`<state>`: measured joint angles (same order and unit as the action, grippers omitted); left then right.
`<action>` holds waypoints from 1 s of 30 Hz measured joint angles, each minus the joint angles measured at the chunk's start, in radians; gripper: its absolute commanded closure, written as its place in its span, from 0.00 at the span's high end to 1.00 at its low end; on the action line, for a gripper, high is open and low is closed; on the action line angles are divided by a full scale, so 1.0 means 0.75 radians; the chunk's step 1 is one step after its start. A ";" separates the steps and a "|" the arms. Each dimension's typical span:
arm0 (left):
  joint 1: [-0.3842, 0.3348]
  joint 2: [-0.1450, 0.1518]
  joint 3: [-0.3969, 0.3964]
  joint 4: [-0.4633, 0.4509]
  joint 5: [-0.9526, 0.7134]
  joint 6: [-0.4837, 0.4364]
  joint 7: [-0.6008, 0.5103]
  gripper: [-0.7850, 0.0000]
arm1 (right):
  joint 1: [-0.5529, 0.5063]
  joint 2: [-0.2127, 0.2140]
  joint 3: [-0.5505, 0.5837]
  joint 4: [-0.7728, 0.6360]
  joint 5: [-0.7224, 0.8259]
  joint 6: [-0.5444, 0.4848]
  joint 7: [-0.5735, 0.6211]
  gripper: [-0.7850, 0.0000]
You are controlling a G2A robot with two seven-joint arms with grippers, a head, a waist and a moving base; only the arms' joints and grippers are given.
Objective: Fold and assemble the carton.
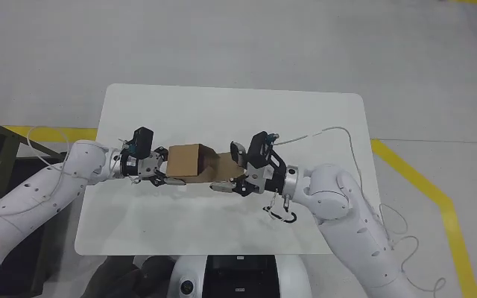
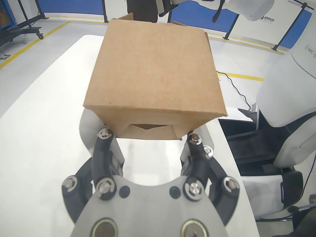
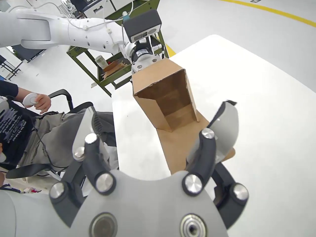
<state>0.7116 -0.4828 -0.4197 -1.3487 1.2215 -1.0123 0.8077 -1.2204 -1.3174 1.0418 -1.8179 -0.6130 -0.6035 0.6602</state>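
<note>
The brown carton (image 1: 184, 160) is held on its side above the middle of the white worktop (image 1: 298, 112), its open mouth facing the right hand (image 3: 158, 122). At the carton's closed end, the left hand (image 2: 149, 135) pinches it from both sides. The right hand is spread wide at the open end, with one finger (image 3: 226, 127) over the carton's long flap (image 3: 177, 146), which sticks out level in the air.

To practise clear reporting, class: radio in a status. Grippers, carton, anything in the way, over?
Left gripper shut on carton, closed end. Right gripper open, above flap sticking out level in the air. No obstruction seen.
</note>
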 measured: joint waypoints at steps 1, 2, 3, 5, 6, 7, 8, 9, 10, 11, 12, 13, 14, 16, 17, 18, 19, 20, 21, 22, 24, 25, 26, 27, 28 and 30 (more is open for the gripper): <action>-0.001 0.001 0.001 -0.001 -0.002 0.000 0.000 0.49 | 0.002 -0.001 -0.011 0.015 0.056 -0.007 0.000 0.42; -0.003 0.002 0.001 -0.003 -0.005 0.000 0.000 0.49 | 0.010 -0.003 -0.022 0.038 0.145 -0.006 0.005 0.49; -0.004 0.003 0.001 -0.003 -0.004 0.000 0.000 0.49 | 0.020 -0.004 -0.024 0.052 0.201 0.009 0.010 0.73; -0.005 0.003 0.001 -0.005 -0.001 0.000 0.000 0.49 | 0.045 -0.007 -0.035 0.070 0.286 0.042 0.018 0.84; -0.004 0.003 0.001 -0.007 0.002 0.000 0.000 0.49 | 0.054 -0.008 -0.041 0.079 0.312 0.048 0.014 0.87; -0.004 0.003 0.001 -0.009 0.005 0.000 0.000 0.49 | 0.061 -0.009 -0.044 0.088 0.332 0.054 0.004 0.88; -0.004 0.003 0.000 -0.012 0.008 0.000 0.000 0.49 | 0.071 -0.011 -0.048 0.102 0.351 0.063 -0.013 0.88; -0.004 0.003 -0.001 -0.014 0.011 0.000 0.000 0.49 | 0.077 -0.013 -0.050 0.112 0.362 0.071 -0.029 0.87; -0.003 0.004 -0.002 -0.015 0.012 0.000 0.000 0.49 | 0.082 -0.014 -0.052 0.121 0.371 0.081 -0.045 0.87; -0.003 0.005 -0.004 -0.018 0.013 0.000 0.000 0.48 | 0.089 -0.016 -0.056 0.133 0.381 0.094 -0.063 0.85; -0.002 0.005 -0.005 -0.020 0.013 0.000 0.000 0.48 | 0.094 -0.017 -0.059 0.141 0.384 0.105 -0.072 0.85; -0.001 0.006 -0.007 -0.022 0.014 0.000 0.000 0.48 | 0.100 -0.019 -0.064 0.148 0.387 0.118 -0.080 0.84; 0.000 0.007 -0.010 -0.024 0.015 0.000 0.000 0.48 | 0.107 -0.021 -0.070 0.157 0.391 0.136 -0.086 0.84; 0.003 0.009 -0.014 -0.028 0.015 0.000 0.000 0.48 | 0.117 -0.023 -0.080 0.169 0.392 0.168 -0.096 0.84; 0.005 0.010 -0.018 -0.031 0.014 0.000 0.000 0.48 | 0.123 -0.025 -0.087 0.176 0.394 0.188 -0.101 0.84; 0.006 0.011 -0.020 -0.033 0.014 0.000 0.000 0.48 | 0.127 -0.026 -0.091 0.181 0.395 0.203 -0.104 0.84; 0.008 0.012 -0.023 -0.034 0.014 0.000 0.000 0.48 | 0.131 -0.027 -0.094 0.185 0.395 0.217 -0.106 0.83; 0.010 0.013 -0.027 -0.036 0.013 0.000 0.000 0.48 | 0.133 -0.028 -0.101 0.189 0.399 0.231 -0.106 0.83; 0.012 0.014 -0.030 -0.036 0.013 0.000 0.000 0.48 | 0.135 -0.029 -0.106 0.191 0.404 0.236 -0.103 0.83; 0.014 0.014 -0.033 -0.037 0.013 0.000 0.000 0.47 | 0.135 -0.029 -0.112 0.192 0.408 0.238 -0.098 0.83; 0.018 0.015 -0.039 -0.037 0.016 0.000 0.000 0.47 | 0.131 -0.030 -0.128 0.189 0.420 0.232 -0.082 0.82; 0.019 0.015 -0.042 -0.036 0.017 0.000 0.000 0.47 | 0.129 -0.030 -0.134 0.187 0.424 0.227 -0.077 0.82; 0.021 0.015 -0.046 -0.035 0.019 0.000 0.000 0.47 | 0.124 -0.030 -0.142 0.183 0.430 0.222 -0.071 0.82; 0.022 0.014 -0.049 -0.034 0.019 0.000 0.000 0.47 | 0.121 -0.030 -0.147 0.180 0.434 0.219 -0.068 0.82; 0.023 0.013 -0.051 -0.033 0.020 0.000 0.000 0.47 | 0.118 -0.030 -0.155 0.179 0.435 0.216 -0.065 0.82; 0.027 0.011 -0.056 -0.032 0.021 0.000 0.000 0.47 | 0.116 -0.031 -0.172 0.179 0.438 0.216 -0.060 0.83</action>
<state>0.7316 -0.4748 -0.4619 -1.3730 1.2375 -1.0123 0.8077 -1.1331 -1.3409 0.9128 -1.6840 -0.2848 -0.4412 0.6152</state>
